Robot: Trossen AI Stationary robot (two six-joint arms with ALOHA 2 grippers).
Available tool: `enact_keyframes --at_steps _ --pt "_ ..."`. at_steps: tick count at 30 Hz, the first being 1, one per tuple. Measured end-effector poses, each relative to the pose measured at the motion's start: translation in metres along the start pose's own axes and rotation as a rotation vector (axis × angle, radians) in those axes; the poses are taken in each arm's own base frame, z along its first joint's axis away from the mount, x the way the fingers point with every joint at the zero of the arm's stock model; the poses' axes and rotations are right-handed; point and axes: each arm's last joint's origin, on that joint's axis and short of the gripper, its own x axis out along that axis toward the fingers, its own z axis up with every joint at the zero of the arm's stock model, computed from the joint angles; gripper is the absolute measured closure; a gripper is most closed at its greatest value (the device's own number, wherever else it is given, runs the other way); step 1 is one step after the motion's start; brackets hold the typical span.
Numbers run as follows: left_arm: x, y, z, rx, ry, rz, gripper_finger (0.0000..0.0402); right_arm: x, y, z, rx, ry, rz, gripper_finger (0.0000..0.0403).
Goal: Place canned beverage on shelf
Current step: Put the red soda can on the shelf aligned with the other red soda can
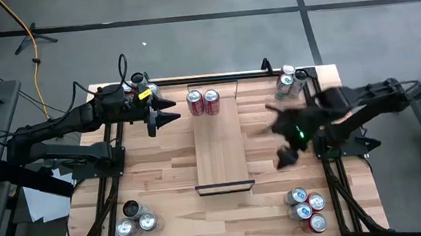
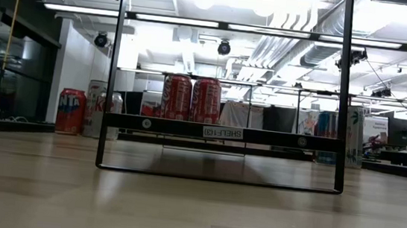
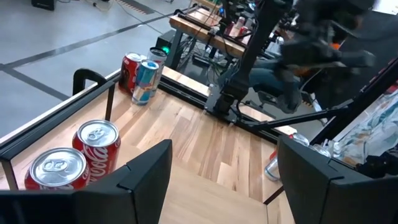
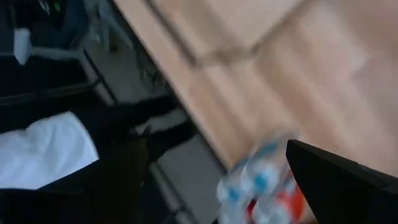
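Note:
The shelf [image 1: 219,140] is a pale narrow board with black end rails, lying in the middle of the table. Two red cans [image 1: 194,102] [image 1: 211,101] stand upright on its far end; they also show in the low view [image 2: 191,98] and the left wrist view [image 3: 96,140]. My left gripper [image 1: 165,111] is open and empty just left of those cans, its fingers [image 3: 146,180] apart. My right gripper [image 1: 286,138] is blurred, right of the shelf, open and empty; in its wrist view a cluster of cans [image 4: 261,186] lies beyond its finger [image 4: 336,180].
Groups of cans stand at the table's corners: near right [image 1: 306,206], near left [image 1: 136,218], far right [image 1: 286,82] and far left [image 1: 141,82]. The board's middle and near part [image 1: 223,163] are bare. Black frame rails run along the table's left and right sides.

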Motion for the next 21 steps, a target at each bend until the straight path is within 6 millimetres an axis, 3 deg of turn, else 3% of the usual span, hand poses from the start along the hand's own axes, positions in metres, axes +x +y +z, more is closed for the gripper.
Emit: enact_keyframes --at_steps 6,12,17,21 --pt "0.000 0.000 0.000 0.000 0.000 -0.002 0.0163 0.018 0.020 -0.062 0.103 0.178 -0.047 0.0031" --pt "0.000 0.000 0.000 0.001 -0.002 0.005 0.0163 0.035 0.026 -0.113 0.165 0.250 -0.166 0.0031" --pt "0.000 0.000 0.000 0.001 -0.004 0.008 0.0163 0.053 0.022 -0.140 0.187 0.186 -0.333 0.0031" --pt "0.000 0.000 0.000 0.001 -0.007 0.015 0.0163 0.068 0.016 -0.149 0.168 0.144 -0.475 0.0031"
